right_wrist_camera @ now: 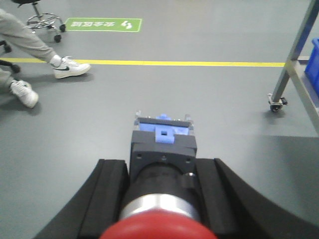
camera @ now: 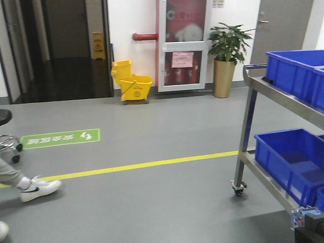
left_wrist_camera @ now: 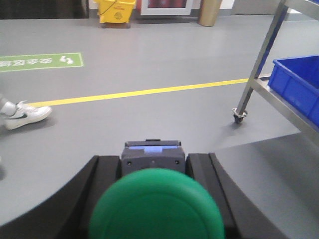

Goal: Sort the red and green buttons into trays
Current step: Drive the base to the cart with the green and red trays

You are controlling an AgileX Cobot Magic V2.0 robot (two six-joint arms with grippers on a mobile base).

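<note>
Left wrist-mounted view: left gripper clamps the green button by its squared body; right gripper likewise pinches the red button. Both seem light, rigid, slippery-capped.

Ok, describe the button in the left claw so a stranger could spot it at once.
Look above the grey floor beside the steel cart of blue crates, on the robot's left. The left claw grips the green button: dark blocky body, pale blue clip at its far end. Its broad round green cap sets it apart from the red button in the right claw.
</note>
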